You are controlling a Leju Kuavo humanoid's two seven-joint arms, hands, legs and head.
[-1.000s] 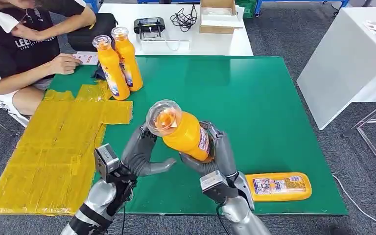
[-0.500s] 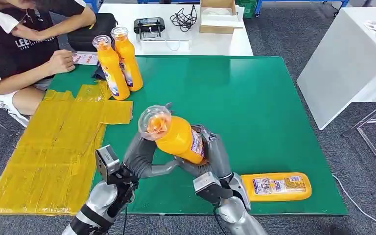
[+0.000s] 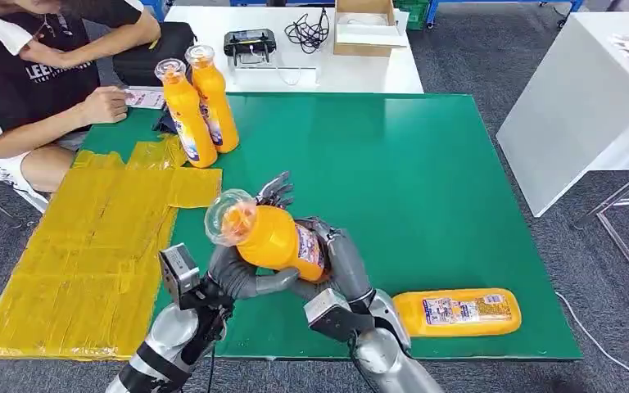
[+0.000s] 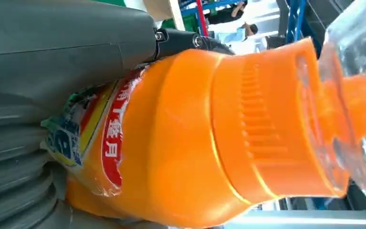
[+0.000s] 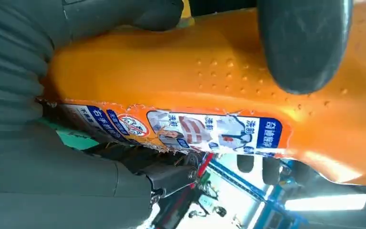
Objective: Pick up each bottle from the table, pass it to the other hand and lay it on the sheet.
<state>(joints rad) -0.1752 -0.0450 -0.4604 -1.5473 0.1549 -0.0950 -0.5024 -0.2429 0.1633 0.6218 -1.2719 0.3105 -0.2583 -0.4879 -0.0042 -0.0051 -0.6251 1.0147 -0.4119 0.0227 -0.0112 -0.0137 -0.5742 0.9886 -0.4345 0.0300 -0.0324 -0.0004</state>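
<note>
Orange plastic bottle with a clear domed cap point(image 3: 270, 237) held between both hands above the green table point(image 3: 426, 164).
The right hand point(image 3: 336, 262) grips its labelled body; the left hand point(image 3: 242, 274) cups it from the other side, fingers point(image 3: 276, 190) behind. The yellow sheet point(image 3: 98, 246) lies left; a second orange bottle point(image 3: 457, 312) lies flat nearby.

Two silver arms reach in from below and meet over the near part of the desk point(image 3: 426, 164). The right hand point(image 3: 336, 262) is wrapped around the lower body of an orange bottle point(image 3: 274, 239), holding it tilted with the cap toward the left. The left hand point(image 3: 242, 274) lies against the same bottle from the other side, thumb beneath it, fingers point(image 3: 275, 191) rising behind it. Both forearms angle inward, wrists close together.
</note>
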